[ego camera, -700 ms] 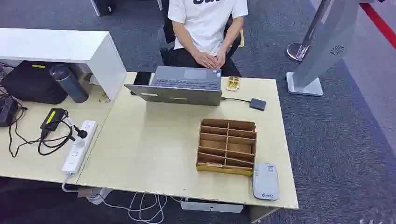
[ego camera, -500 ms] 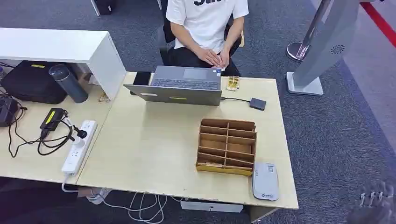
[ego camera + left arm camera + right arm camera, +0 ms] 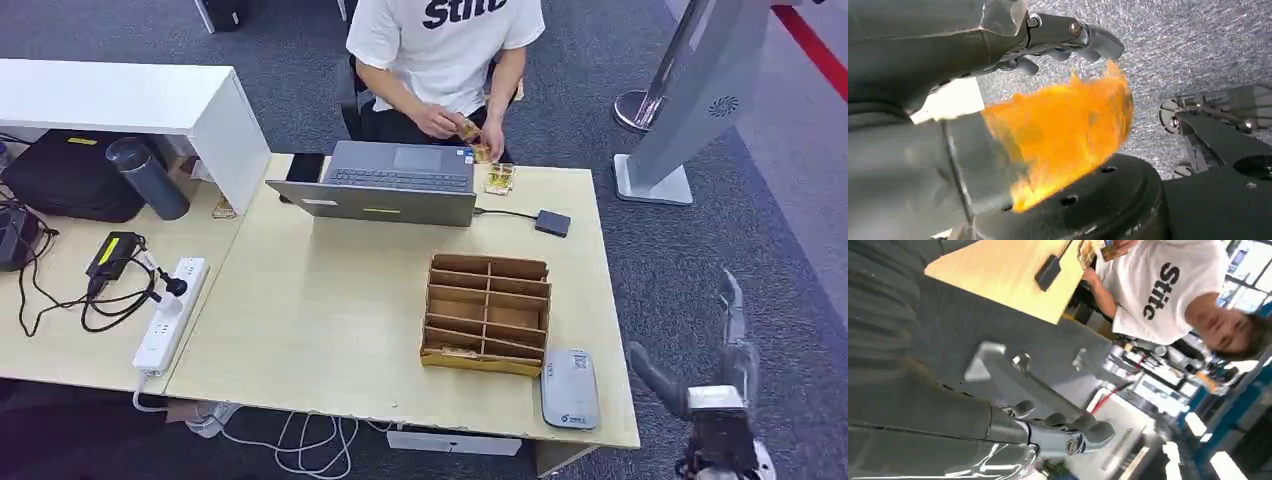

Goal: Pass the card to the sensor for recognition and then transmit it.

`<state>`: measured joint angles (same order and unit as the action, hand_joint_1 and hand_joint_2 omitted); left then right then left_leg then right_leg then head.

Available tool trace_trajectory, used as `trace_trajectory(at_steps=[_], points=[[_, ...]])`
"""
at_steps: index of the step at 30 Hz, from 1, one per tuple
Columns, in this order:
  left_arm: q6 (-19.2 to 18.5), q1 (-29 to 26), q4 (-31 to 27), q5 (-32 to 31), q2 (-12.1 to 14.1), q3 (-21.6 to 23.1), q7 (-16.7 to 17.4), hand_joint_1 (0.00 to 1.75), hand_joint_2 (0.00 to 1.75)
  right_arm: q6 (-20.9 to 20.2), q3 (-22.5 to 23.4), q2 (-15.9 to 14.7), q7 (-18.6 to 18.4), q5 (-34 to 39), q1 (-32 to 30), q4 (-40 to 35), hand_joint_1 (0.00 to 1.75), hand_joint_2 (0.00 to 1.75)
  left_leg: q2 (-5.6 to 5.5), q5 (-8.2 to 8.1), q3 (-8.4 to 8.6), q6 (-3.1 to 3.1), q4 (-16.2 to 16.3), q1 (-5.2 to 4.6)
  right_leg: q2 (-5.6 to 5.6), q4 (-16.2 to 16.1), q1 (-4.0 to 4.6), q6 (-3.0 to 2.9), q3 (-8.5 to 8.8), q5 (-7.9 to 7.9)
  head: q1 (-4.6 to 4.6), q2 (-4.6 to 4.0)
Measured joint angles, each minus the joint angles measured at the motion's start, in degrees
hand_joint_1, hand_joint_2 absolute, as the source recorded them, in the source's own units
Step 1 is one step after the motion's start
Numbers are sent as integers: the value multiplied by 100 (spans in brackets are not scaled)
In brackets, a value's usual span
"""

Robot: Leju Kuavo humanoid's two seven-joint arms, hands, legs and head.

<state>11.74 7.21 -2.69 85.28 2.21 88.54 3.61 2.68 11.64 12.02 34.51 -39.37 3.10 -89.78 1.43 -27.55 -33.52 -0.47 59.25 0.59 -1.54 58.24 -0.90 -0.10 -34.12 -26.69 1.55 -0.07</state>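
We see the right hand (image 3: 722, 400) raised beside the table's (image 3: 330, 320) right edge, over the carpet, thumb and fingers spread wide, holding nothing; the sensor (image 3: 569, 389) lies at the table's near right corner, just beside the wooden organiser (image 3: 487, 313); a card (image 3: 469, 131) sits in the seated person's hands (image 3: 455, 124) behind the laptop (image 3: 385, 183); more cards (image 3: 499, 178) lie beside it; the left hand (image 3: 1068, 37) hangs above the floor, its fingers curled; whether it grips anything, we cannot tell.
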Motion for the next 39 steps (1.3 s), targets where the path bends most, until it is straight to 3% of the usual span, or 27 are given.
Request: trace_trajectory(at_steps=[5,11,16,24,25,26,27,39], points=[[0,7,0,-305,4,9,-9,0,175,973,-1339,-57,-738,-1549,292,-304,0,175,3,5,0,-6,-1,2,4,3,0,-5,-2,3,2,0],[0,49,0,-861,17,13,-76,0,175,1072,-2762,-118,-1955,-2590,1635,284,0,175,6,20,1,-14,-1,2,6,6,2,-14,-9,13,0,0],[0,73,0,-1252,42,13,-131,0,175,1068,-3260,-118,-2551,-3025,2740,1401,0,175,0,27,-4,-14,0,3,0,8,3,-22,-9,21,2,0],[0,99,0,-1604,66,13,-88,0,175,1323,-3387,-26,-3009,-3581,3854,3203,0,175,-7,27,-8,-14,0,3,-4,8,4,-22,-12,21,0,0],[0,99,0,-1619,66,13,-74,0,175,1339,-3389,-11,-3021,-3595,3942,3357,24,175,-7,27,-8,-15,0,3,-4,8,4,-22,-12,21,0,0],[0,99,0,-1630,66,15,-74,0,175,1354,-3389,4,-3027,-3621,4006,3501,161,175,-7,27,-8,-15,0,3,-4,7,4,-22,-12,21,-2,0],[0,99,0,-1637,66,13,-74,0,175,1365,-3389,19,-3036,-3630,4057,3624,173,175,-7,27,-9,-15,0,3,-4,8,4,-22,-13,20,0,0],[0,101,0,-1665,66,15,-74,0,175,1479,-3275,225,-2907,-3737,4179,4078,175,175,-7,26,-10,-15,0,4,-3,7,5,-22,-15,20,0,0]])
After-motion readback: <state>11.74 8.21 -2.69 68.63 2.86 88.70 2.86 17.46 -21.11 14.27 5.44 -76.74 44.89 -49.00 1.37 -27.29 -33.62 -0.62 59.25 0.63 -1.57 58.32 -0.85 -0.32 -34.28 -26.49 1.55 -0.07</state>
